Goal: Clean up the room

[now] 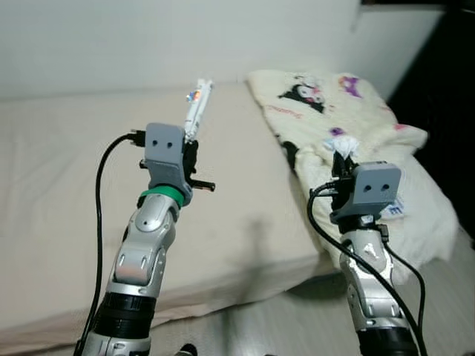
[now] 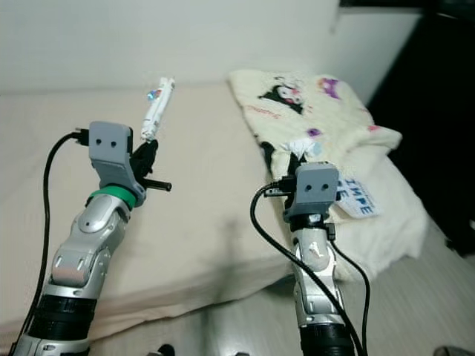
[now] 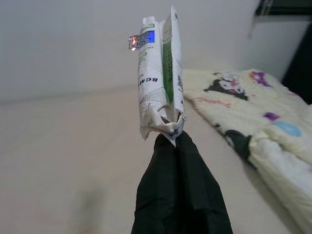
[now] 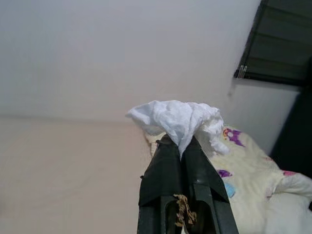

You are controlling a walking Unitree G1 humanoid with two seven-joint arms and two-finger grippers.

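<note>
The left hand [image 3: 171,138] is clamped on a wrapper [image 3: 158,83], which sticks up at 12 o'clock. The right hand [image 4: 181,146] pinches a tissue [image 4: 178,119], above the bed [image 1: 59,185].

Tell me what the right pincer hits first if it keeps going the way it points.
Probably the white wall. The right pincer, shut on a crumpled tissue, points up over the bed; depth is unclear.

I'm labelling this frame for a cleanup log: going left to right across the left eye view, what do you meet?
Beige mattress → left hand pinching a white printed wrapper → cream cartoon-print blanket → right hand pinching a crumpled white tissue → dark opening at the far right.
</note>
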